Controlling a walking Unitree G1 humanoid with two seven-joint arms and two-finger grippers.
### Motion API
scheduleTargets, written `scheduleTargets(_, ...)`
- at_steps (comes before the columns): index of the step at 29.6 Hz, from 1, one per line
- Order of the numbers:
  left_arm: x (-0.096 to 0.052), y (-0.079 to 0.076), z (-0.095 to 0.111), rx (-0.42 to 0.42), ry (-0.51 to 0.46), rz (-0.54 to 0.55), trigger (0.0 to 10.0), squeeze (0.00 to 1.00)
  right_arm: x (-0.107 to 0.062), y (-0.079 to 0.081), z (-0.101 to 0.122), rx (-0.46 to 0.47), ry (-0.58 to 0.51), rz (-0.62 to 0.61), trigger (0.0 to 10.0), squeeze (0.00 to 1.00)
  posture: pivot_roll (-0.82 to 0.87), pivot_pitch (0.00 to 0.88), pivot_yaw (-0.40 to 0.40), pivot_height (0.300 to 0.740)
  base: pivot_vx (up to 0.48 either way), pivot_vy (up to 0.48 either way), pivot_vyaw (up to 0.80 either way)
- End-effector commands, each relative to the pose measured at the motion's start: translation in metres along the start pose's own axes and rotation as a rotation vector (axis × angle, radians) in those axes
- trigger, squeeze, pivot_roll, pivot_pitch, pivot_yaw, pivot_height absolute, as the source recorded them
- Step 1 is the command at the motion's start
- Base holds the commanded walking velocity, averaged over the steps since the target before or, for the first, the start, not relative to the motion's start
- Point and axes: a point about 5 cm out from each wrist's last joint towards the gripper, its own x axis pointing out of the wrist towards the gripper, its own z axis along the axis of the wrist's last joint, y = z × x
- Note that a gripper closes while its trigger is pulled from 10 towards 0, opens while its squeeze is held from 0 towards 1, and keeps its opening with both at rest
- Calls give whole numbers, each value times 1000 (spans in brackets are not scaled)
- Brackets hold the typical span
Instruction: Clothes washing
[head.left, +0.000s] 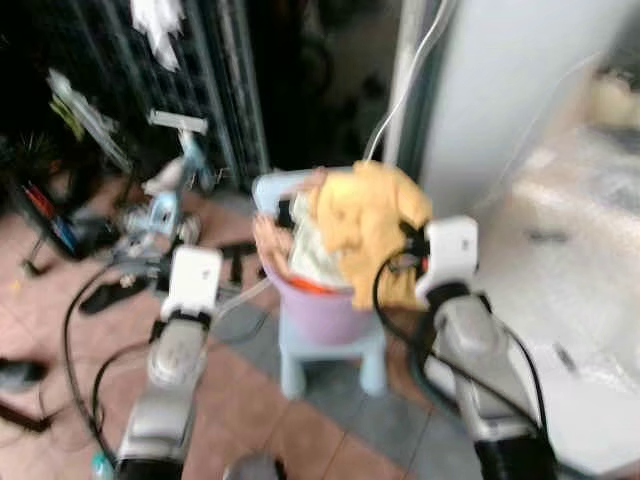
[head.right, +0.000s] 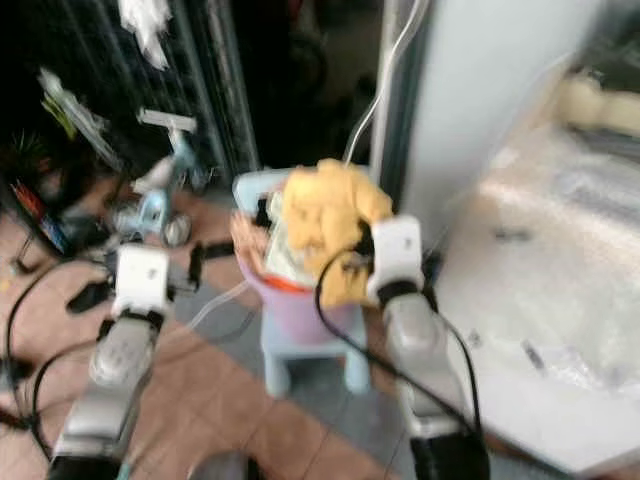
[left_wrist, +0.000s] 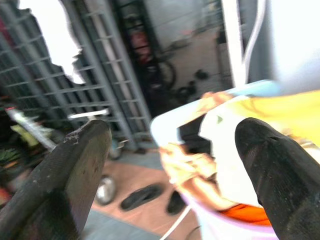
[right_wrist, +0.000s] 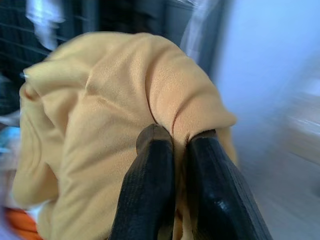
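Above the purple basket (head.left: 330, 305), right gripper (right_wrist: 172, 140) pinches a fold of the yellow garment (head.left: 365, 225).
Garment hangs directly off the closed fingers, draping down over the basket on the blue stool (head.left: 335, 360). Left gripper (left_wrist: 172, 155), fingers spread wide and empty, sits just beside the basket's left.

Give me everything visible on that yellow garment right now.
The yellow garment is soft, matte knit-looking cloth, bunched and creased. It hangs from the right pincer over other laundry in the lilac basket, which stands on a pale blue stool. The right pincer is shut on a fold of it. The images are blurred, so its type is unclear.
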Motion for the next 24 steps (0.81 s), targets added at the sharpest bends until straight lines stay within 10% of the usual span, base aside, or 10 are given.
scheduleTargets(1, 0, 6, -2, 6, 8, 13, 10000, 0, 3, 6, 9, 5, -45, 12, 10000, 0, -27, 0, 34, 740, 0, -405, -800)
scheduleTargets(24, -3, 14, -14, -59, 88, 45, 10000, 0, -13, 1, -3, -76, -60, -27, 10000, 0, -37, 0, 58, 740, 0, -305, -370)
